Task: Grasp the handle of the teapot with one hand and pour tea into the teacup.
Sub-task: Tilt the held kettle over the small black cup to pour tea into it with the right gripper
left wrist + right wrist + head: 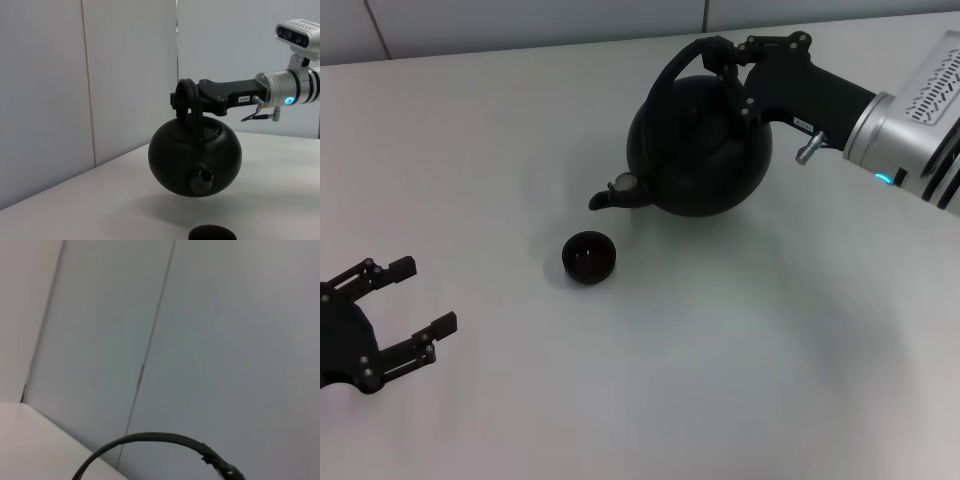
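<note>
While the right gripper (pixel 727 75) has its jaws closed on the handle (pixel 678 62) near its top, the teapot (pixel 700 150) hangs clear of the bench (pixel 740 360) — left wrist view shows its shadow beneath. Pot has its spout (pixel 605 198) pointing sideways toward the teacup (pixel 588 257), which sits on the bench just beside and below the spout tip. Left gripper (pixel 415 310) — jaws spread wide, holding nothing — low at the near left edge, well apart from both.

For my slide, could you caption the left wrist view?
Right gripper holds the teapot by its handle, lifted above the teacup.
</note>
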Controlling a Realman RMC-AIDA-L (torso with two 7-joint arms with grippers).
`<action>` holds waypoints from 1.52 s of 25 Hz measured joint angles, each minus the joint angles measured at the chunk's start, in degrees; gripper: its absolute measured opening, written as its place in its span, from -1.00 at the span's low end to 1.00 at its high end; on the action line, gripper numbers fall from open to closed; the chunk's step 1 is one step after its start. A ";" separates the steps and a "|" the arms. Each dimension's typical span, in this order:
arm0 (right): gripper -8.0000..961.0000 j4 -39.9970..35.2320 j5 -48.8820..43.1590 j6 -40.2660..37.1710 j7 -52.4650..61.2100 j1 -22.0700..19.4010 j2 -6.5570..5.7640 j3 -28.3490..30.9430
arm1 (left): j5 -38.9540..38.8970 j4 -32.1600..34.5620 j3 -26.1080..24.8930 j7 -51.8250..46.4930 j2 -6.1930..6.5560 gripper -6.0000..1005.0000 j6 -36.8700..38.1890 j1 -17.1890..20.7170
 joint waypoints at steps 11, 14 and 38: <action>-0.80 -1.87 -0.07 0.00 -3.67 1.41 0.07 -3.53 | 0.00 0.00 -0.63 0.00 -0.04 0.54 -0.14 -0.11; -0.80 -2.93 -0.06 0.07 -3.72 1.89 0.07 -5.48 | 0.00 0.00 -0.71 0.00 -0.02 0.54 -0.21 -0.15; -0.79 -7.48 0.39 -0.17 -6.60 3.54 0.22 -13.14 | 0.00 -0.01 -1.58 0.00 -0.46 0.54 -0.39 -0.35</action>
